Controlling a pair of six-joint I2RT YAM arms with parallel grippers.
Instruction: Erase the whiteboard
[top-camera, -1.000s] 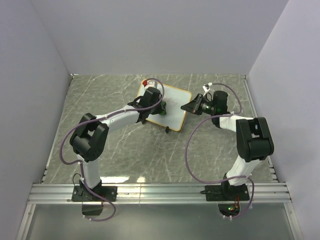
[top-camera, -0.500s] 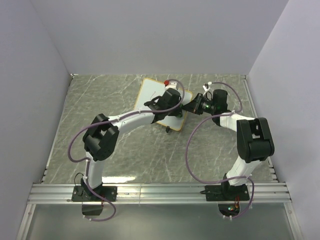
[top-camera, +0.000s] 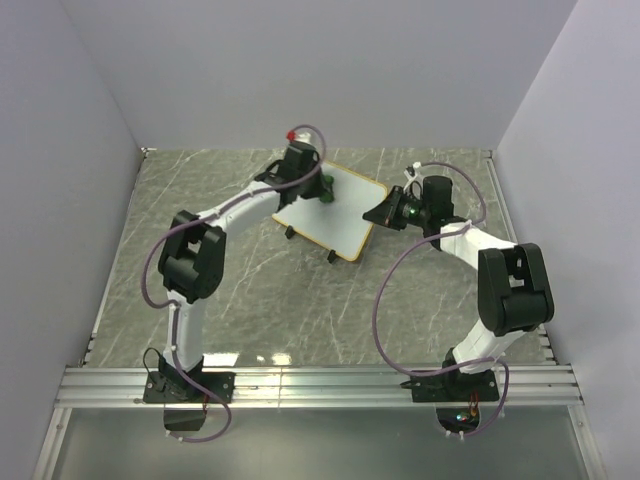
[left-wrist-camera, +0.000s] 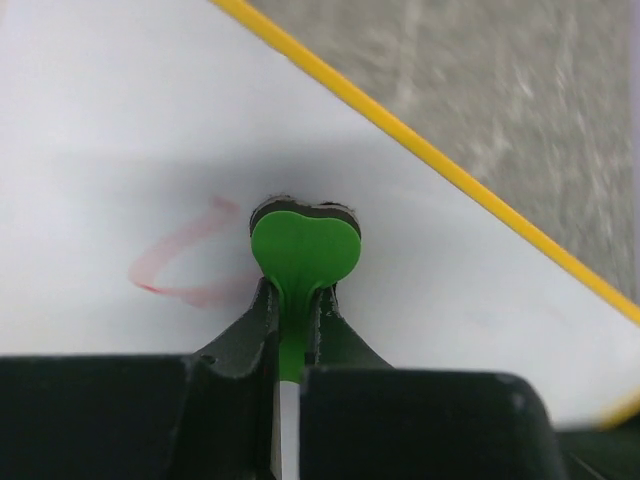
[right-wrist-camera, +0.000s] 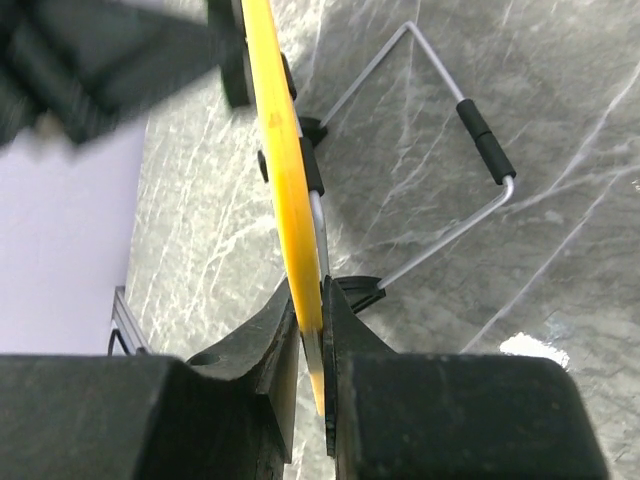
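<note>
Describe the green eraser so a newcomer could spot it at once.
On the grey marbled table, find the yellow-framed whiteboard toward the back. Near its far left corner the left gripper pinches a small green eraser against the white surface. It is the only green thing, beside a faint red smudge.

readable text: none in any view | whiteboard (left-wrist-camera: 120, 120): faint red smear (left-wrist-camera: 175, 268), a curved stroke, not a letter or number | green eraser (left-wrist-camera: 303, 250): no print legible | yellow frame (right-wrist-camera: 275, 150): no label legible
</note>
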